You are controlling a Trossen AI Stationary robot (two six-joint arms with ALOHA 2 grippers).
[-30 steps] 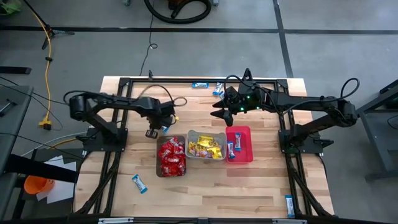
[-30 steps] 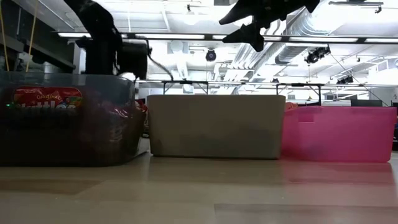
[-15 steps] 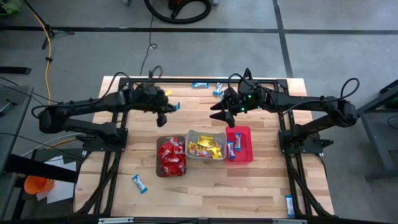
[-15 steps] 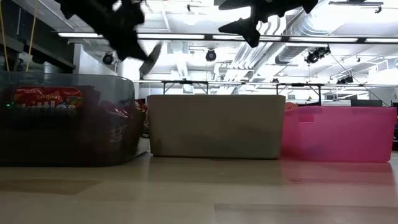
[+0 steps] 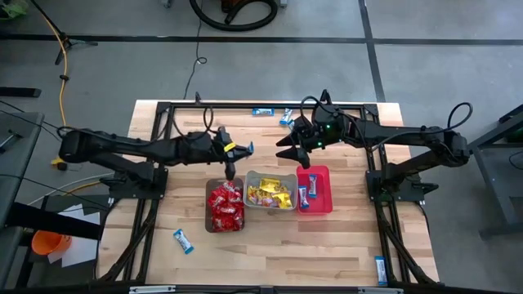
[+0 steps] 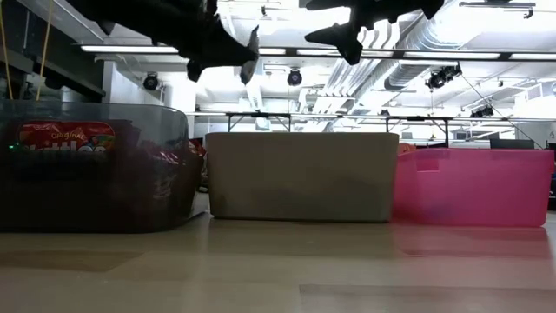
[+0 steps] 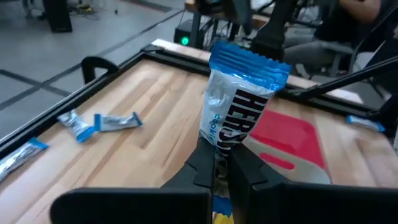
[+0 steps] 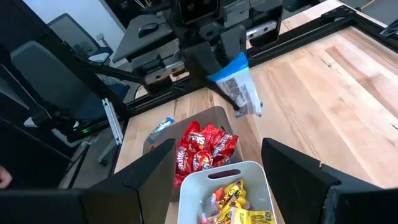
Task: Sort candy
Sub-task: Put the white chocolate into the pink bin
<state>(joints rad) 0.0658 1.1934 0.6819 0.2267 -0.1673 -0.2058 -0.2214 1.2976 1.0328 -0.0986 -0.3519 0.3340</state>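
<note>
My left gripper (image 5: 234,155) is shut on a slim blue-and-white candy bar (image 7: 244,99), in the air just beyond the far rims of the brown bin (image 5: 225,206) and the grey bin (image 5: 271,191). The bar also shows in the high view (image 5: 244,148) and the right wrist view (image 8: 239,89). The brown bin holds red packets, the grey bin yellow packets, and the pink bin (image 5: 315,189) blue-and-white bars. My right gripper (image 5: 288,148) hangs open above the table, past the far edge of the pink bin, with nothing between its fingers. My left gripper pinches one end of the bar (image 7: 225,142) between its two fingers (image 7: 202,163). The fingers reach almost level from the table's left, and the bar sticks out past their tips. It is lifted clear of the table and the bins.
Loose blue-and-white bars lie at the table's far edge (image 5: 261,111) (image 5: 286,118), near the left front (image 5: 182,240) and at the right front corner (image 5: 381,269). A black frame (image 5: 163,106) runs round the table. Bare wood lies in front of the bins.
My left gripper has risen from the table beside the brown bin's far left corner with the blue-and-white bar and swung toward the right. It has tipped up from pointing down to almost level. The bar is lifted clear.
</note>
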